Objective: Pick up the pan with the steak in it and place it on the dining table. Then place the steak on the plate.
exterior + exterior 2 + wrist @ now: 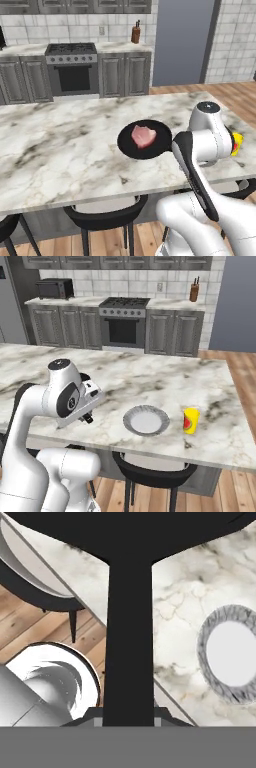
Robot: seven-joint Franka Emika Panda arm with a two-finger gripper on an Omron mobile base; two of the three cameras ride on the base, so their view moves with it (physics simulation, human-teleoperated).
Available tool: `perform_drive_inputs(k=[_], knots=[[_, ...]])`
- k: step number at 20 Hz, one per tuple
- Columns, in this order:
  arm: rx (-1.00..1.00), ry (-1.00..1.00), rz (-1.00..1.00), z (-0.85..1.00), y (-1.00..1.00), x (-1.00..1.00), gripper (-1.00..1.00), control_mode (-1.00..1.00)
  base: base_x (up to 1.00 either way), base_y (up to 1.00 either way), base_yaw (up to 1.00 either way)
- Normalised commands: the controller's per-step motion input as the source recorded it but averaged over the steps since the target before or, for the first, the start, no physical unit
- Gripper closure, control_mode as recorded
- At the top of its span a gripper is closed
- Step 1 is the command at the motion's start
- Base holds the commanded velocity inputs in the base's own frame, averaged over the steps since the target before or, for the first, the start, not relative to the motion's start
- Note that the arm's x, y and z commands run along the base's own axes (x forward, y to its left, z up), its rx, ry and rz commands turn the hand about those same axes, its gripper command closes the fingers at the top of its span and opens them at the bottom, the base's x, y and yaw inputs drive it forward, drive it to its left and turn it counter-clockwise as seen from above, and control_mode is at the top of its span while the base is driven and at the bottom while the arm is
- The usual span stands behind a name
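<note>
The black pan (150,147) is held well above the dining table (60,145) near its front edge. The pink steak (143,136) lies in the pan. In the hand view the pan's straight black handle (130,637) runs up from between the fingertips to the pan's dark body (125,532). My gripper (129,716) is shut on that handle. The grey-white plate (146,420) lies empty on the table, to the right of the hand. It also shows in the hand view as the plate (232,659).
A yellow cup (191,421) stands just right of the plate near the table's front edge. Black stools (105,215) are tucked under that edge. A stove (72,65) and grey cabinets line the far wall.
</note>
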Motion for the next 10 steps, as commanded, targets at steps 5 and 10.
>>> perform_drive_inputs(k=[5, 10], knots=[[0.11, 0.06, -0.20, -0.21, 0.00, -0.09, 1.00, -1.00, 0.00, 0.00, 0.00], [0.15, 0.01, -0.41, -0.29, 0.01, -0.19, 1.00, -1.00, 0.00, 0.00, 0.00]])
